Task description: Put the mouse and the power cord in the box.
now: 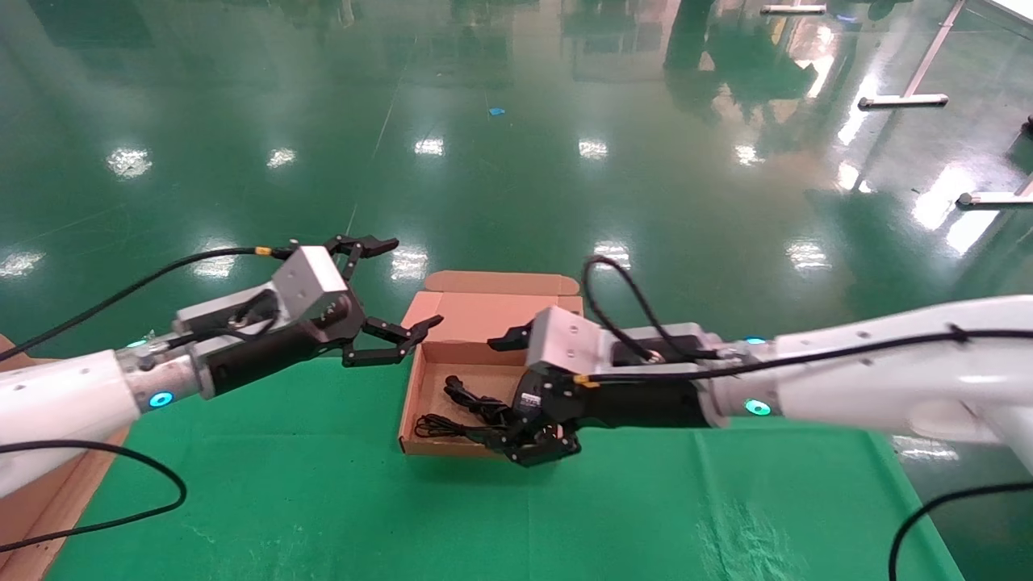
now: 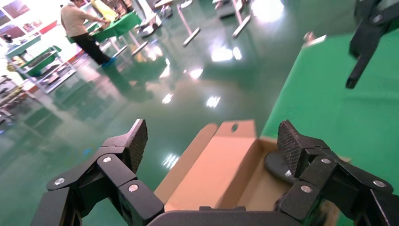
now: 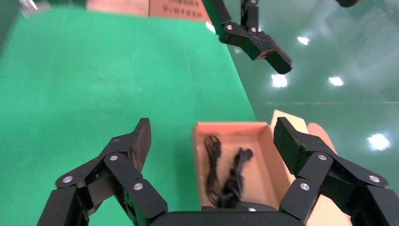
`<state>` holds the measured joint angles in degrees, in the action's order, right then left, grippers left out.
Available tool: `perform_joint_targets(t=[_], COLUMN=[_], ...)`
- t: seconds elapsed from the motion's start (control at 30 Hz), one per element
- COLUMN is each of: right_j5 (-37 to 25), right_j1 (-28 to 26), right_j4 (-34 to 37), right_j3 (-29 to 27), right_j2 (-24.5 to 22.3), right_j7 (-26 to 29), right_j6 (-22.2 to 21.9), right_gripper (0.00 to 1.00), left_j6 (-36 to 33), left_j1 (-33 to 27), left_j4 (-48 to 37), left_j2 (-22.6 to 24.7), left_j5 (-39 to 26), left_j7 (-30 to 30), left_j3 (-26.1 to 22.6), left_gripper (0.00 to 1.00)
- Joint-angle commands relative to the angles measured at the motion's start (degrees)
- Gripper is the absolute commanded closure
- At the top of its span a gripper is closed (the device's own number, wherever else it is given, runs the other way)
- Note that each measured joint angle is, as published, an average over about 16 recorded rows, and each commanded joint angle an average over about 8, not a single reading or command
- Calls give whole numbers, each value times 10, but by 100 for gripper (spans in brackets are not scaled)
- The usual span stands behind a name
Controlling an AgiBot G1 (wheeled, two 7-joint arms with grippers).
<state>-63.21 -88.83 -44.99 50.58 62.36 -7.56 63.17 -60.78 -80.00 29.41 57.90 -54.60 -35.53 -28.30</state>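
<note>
The brown box [image 1: 413, 379] lies open on the green table, its lid [image 1: 500, 284] folded back away from me. Inside it the power cord [image 1: 466, 395] lies in a black tangle [image 3: 212, 162], with a thinner black cable loop [image 1: 432, 425] beside it. The mouse body is partly hidden in the head view. A rounded black piece [image 2: 277, 165] rests on the box floor; it is the mouse. My right gripper [image 1: 504, 397] hangs open over the box's near right part, holding nothing. Just left of the box my left gripper [image 1: 413, 282] hovers open and empty.
Flat cardboard [image 1: 32, 500] sticks out at the table's near left corner. Green cloth [image 1: 323, 500] covers the table in front of the box. Beyond the far edge lies shiny green floor, where a person [image 2: 82, 28] stands at other tables.
</note>
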Motion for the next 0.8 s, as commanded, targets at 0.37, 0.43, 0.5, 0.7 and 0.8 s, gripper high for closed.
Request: perform_joint_targets(t=[0.37,0.43,0.5,0.7,0.8], right_j5=[68,79,90,124,141], right_j1=[86,101,115,158,180], right_j4=[-91,-106,-121,-166,-188], right_j3=[-109,-128,-146,-201,-228], right_j2=[-87,-101,-115,-159,-180], right_j7=[58,68,77,106,121], right_j6=[71,83,95,131,148], right_gripper=[0,0,0,0,0], left_j6=[-77,-90,-103,-141,-161], left_j1=[57,67,76,105,119], left_j4=[137,160,182,251,285], left_j2=[-71,-83,-94,-130,-148], left_j5=[39,46,53,72,82], left_j7=[143,167,191,263,298], left_j3=[38,44,51,70,79], left_gripper=[0,0,0,0,0])
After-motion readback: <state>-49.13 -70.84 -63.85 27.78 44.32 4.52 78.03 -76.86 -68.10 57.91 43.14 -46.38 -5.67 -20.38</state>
